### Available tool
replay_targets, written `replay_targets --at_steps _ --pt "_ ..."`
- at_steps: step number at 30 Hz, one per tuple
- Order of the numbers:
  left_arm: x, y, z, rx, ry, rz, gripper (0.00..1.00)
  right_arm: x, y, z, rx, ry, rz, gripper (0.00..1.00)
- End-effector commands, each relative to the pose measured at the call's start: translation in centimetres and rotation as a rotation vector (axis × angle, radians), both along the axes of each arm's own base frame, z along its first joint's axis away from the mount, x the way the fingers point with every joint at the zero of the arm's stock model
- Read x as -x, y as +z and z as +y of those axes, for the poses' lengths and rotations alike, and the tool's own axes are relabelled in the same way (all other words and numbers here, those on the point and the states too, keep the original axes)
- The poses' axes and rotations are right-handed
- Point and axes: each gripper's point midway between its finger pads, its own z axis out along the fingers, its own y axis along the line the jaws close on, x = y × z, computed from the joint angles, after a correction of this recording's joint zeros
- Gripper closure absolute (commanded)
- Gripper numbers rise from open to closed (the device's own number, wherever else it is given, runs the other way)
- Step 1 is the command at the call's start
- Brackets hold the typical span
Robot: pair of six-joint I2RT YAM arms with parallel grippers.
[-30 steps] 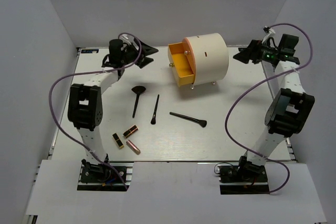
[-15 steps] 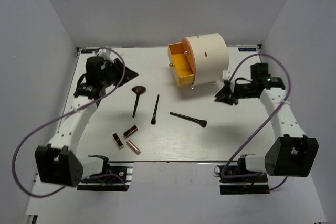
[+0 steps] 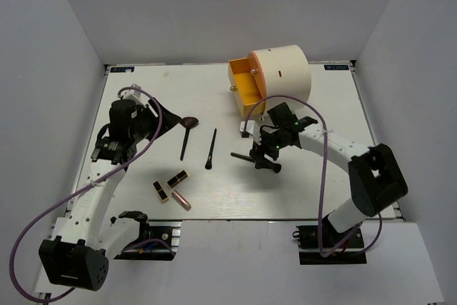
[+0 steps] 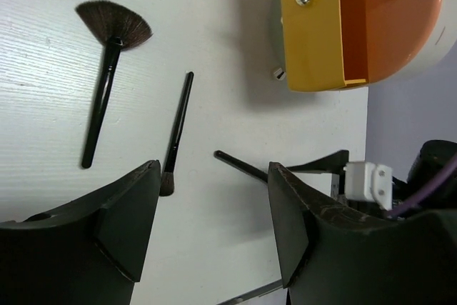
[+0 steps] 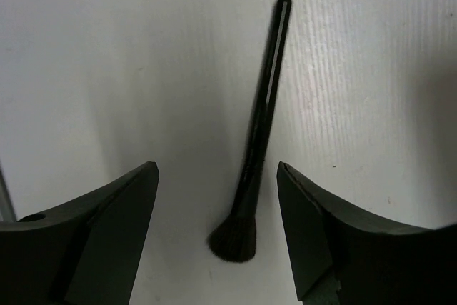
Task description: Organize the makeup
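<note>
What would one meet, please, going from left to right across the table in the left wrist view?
First the fan brush, then the thin brush, the third brush, and the orange drawer.

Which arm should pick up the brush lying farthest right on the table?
Right. The right fingers are open on either side of that brush in the wrist view, while the left fingers are over by the fan brush.
</note>
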Motion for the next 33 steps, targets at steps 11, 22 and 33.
replay_targets --at_steps 11,22,33 --pt "1.3 -1.4 0.7 -0.018 0.025 0.025 0.28 -4.5 -2.7 2.3 0.139 -0.177 -0.041 0.32" --pt "1.4 -2.9 0.5 -0.014 0.018 0.06 0.28 -4.2 -6.2 1.3 0.233 -0.204 -0.081 0.45" --pt "1.5 -4.7 0.6 -0.027 0.017 0.097 0.28 -1.8 -7.8 0.5 0.258 -0.142 -0.037 0.76"
